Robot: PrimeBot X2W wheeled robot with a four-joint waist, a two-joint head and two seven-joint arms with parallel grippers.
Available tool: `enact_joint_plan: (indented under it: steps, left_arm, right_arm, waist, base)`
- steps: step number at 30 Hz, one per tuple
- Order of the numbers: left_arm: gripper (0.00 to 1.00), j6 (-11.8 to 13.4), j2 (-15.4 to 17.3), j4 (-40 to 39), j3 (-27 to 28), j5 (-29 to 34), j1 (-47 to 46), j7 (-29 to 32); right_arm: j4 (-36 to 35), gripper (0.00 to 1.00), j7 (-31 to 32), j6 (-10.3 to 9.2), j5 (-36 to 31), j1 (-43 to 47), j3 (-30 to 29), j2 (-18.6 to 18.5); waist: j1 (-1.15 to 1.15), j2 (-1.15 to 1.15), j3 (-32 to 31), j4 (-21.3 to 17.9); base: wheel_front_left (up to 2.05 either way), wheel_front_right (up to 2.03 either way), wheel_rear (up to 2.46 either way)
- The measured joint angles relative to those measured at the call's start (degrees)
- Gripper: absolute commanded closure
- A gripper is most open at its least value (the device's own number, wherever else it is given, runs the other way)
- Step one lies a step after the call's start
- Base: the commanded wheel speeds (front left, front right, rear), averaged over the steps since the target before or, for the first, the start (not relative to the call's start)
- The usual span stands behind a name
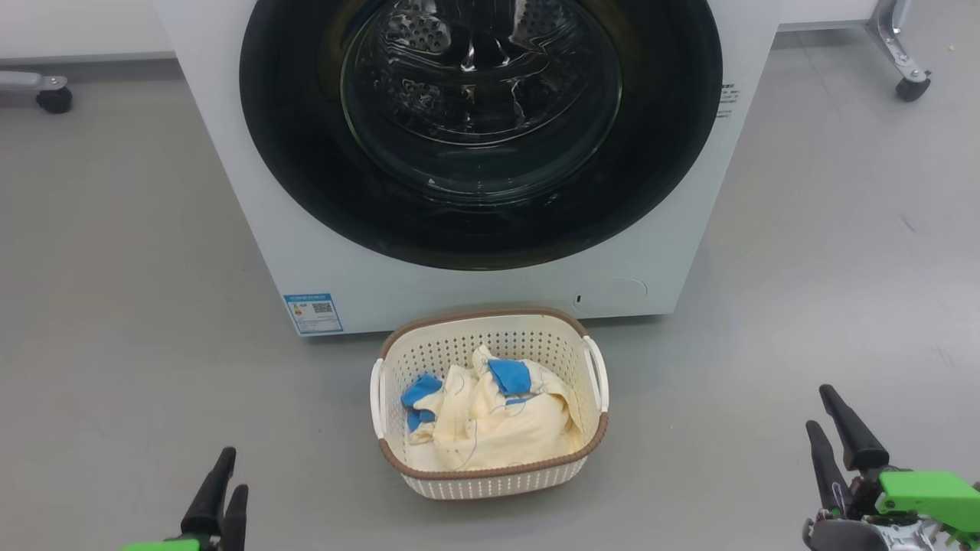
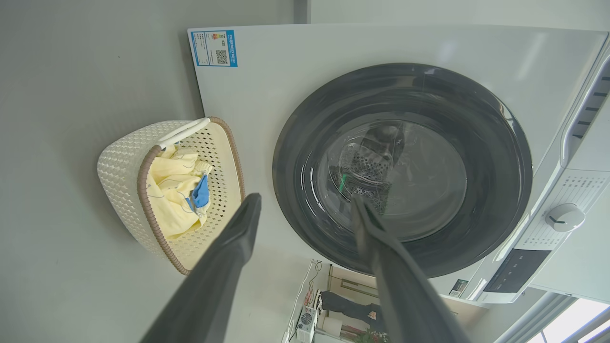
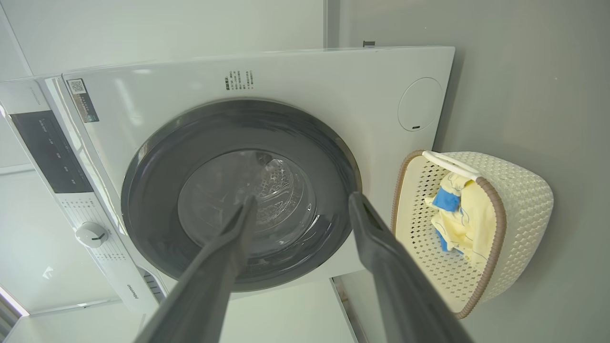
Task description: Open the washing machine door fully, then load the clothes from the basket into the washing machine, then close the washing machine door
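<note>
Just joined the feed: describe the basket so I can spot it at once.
Find the large white washing machine with its round black door shut. On the grey floor directly before it stands the basket. It is small, cream and perforated, with a brown rim, white side handles and pale yellow clothes with blue patches inside.

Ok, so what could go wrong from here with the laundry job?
The washing machine door is shut and its glossy rim looks smooth, so a pull may slip. The basket stands right before the washing machine, below the door; a reach might knock it. The clothes lie bunched, so one could drop.
</note>
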Motion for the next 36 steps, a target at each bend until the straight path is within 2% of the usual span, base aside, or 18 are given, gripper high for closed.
enact_joint_plan:
  steps: [14, 22, 31, 36]
  left_arm:
    - [0.0, 0.0, 0.0, -1.0, -1.1, 0.1, -1.0, -1.2]
    - [0.0, 0.4, 0.2, -1.2, -1.9, 2.4, -1.1, -2.9]
    - [0.0, 1.3, 1.0, -1.3, -3.8, 7.4, -2.2, -5.3]
    - [0.0, 2.5, 1.7, -1.5, -4.4, 12.2, -2.5, -6.3]
  right_arm:
    - [-1.4, 0.0, -0.1, 0.0, -0.1, 0.0, -0.3, -0.2]
    - [-2.0, 0.0, -1.6, 0.0, -3.7, 0.0, -0.4, -1.2]
    - [-2.3, 0.0, -3.5, 0.0, -11.8, 0.0, -0.4, -1.7]
    - [-2.7, 0.0, -4.6, 0.0, -19.4, -0.1, -0.5, -2.1]
  waist:
    - [0.0, 0.0, -0.2, 0.0]
    - [0.0, 0.0, -0.2, 0.1]
    - [0.0, 0.0, -0.3, 0.3]
    - [0.0, 0.0, -0.3, 0.5]
  base:
    - [0.0, 0.0, 0.0]
    - [0.0, 0.0, 0.0]
    - [0.0, 0.0, 0.0]
    - [0.0, 0.0, 0.0]
